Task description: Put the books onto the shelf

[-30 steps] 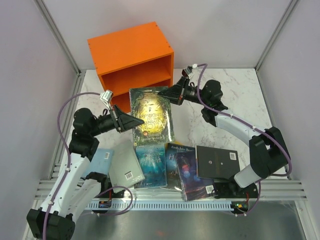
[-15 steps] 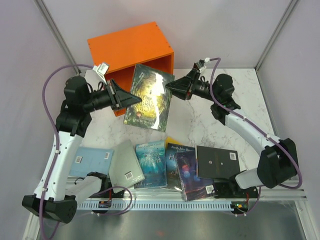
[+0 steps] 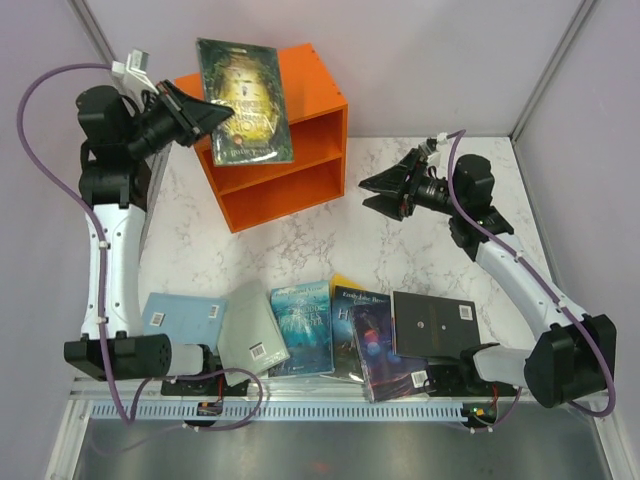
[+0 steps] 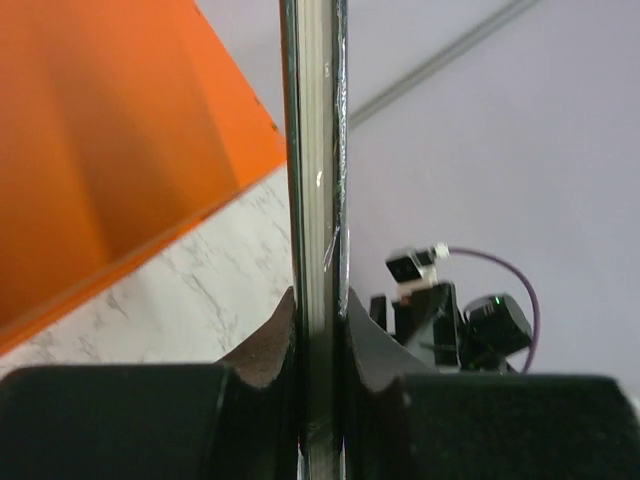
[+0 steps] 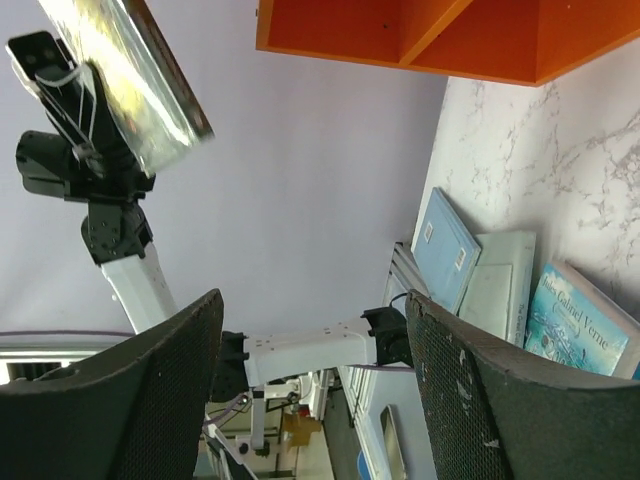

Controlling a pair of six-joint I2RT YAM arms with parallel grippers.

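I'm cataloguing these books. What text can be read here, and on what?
"Emily Jane Bro…": top of the dark blue book, rest unclear.
"Jules Gabriel Verne": teal book, right wrist view.
Raised green book: title too blurred.
Barcode stickers on the pale grey book and black book: too small.

We see a dark green book [image 3: 245, 100] with a gold-lit cover raised above the orange shelf [image 3: 318, 88], tilted and pinched at one edge by the left claw [image 3: 222, 116]. The shelf stands at the back of the surface [image 3: 400, 260], two open compartments facing forward. Near the front edge lie an overlapping light blue book [image 3: 183, 318], grey-green book [image 3: 252, 328], teal book [image 3: 302, 328], yellow book [image 3: 343, 284], purple book [image 3: 375, 340] and black book [image 3: 435, 325].
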